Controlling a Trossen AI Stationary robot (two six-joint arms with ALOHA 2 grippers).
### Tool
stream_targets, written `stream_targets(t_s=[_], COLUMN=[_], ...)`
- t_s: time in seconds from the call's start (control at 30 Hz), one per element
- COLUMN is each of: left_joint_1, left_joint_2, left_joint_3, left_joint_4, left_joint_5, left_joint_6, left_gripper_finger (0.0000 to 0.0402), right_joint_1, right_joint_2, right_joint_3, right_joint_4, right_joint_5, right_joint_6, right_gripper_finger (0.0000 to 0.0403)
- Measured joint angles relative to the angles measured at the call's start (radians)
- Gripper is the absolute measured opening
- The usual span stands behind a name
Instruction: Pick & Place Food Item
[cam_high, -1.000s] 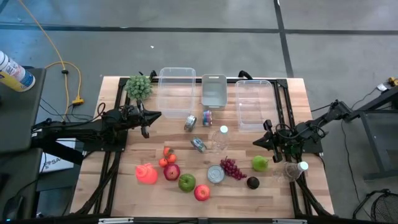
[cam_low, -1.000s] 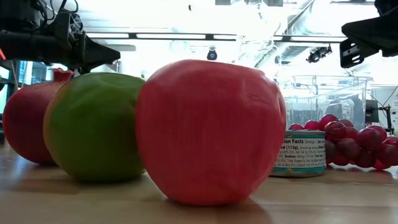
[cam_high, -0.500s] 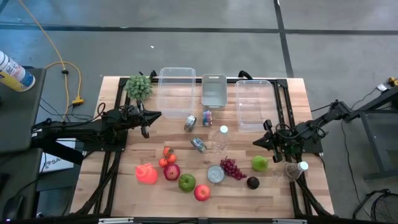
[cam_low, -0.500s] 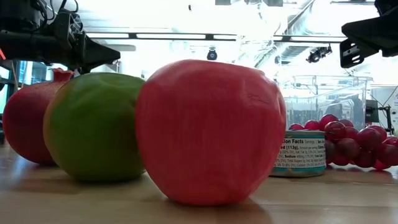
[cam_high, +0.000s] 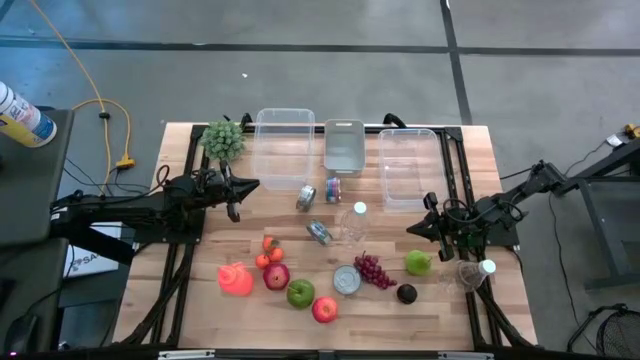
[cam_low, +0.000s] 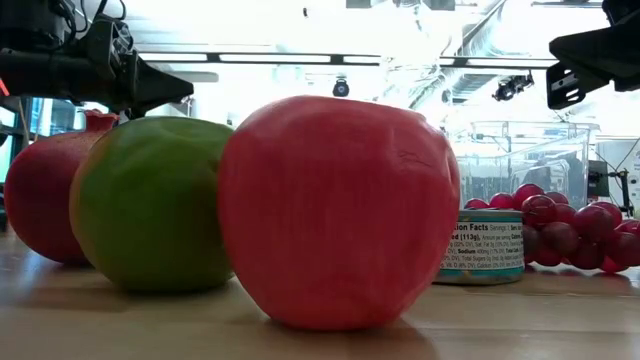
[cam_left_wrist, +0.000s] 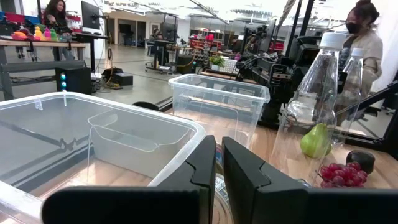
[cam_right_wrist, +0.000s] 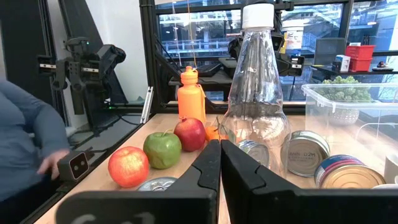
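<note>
Food lies on the wooden table's near half: a red apple (cam_high: 324, 310), a green apple (cam_high: 300, 293), a pomegranate (cam_high: 276, 276), small oranges (cam_high: 270, 250), red grapes (cam_high: 373, 270), a green pear (cam_high: 418, 262) and a dark fruit (cam_high: 406, 293). A potted green plant sits at the far left. My left gripper (cam_high: 245, 186) hangs shut above the table's left side, pointing level toward the right. My right gripper (cam_high: 410, 230) hangs shut at the right side, pointing left, just beyond the pear. In the wrist views both grippers (cam_left_wrist: 219, 144) (cam_right_wrist: 220, 146) hold nothing.
Two clear bins (cam_high: 284, 147) (cam_high: 343, 145) (cam_high: 406, 165) and a grey one between them stand along the far edge. Cans (cam_high: 346, 280) (cam_high: 306, 197) (cam_high: 319, 232), a clear bottle (cam_high: 352, 222), an orange bottle (cam_high: 236, 279) and another clear bottle (cam_high: 472, 272) are scattered about. A person's sleeve (cam_right_wrist: 31, 130) shows beyond the table.
</note>
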Motion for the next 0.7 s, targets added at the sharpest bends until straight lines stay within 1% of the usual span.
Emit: stream_targets(t_s=[0.2,0.7], left_joint_1=[0.000,0.000], left_joint_2=[0.000,0.000], left_joint_3=[0.000,0.000], left_joint_4=[0.000,0.000], left_joint_5=[0.000,0.000], left_joint_6=[0.000,0.000], left_gripper_finger=[0.0021,0.0021], right_joint_1=[0.000,0.000], right_joint_2=[0.000,0.000], right_joint_3=[0.000,0.000], right_joint_4=[0.000,0.002], right_joint_5=[0.011,-0.001], right_joint_6=[-0.174,-0.179], right_gripper_finger=[0.0001,0.0001])
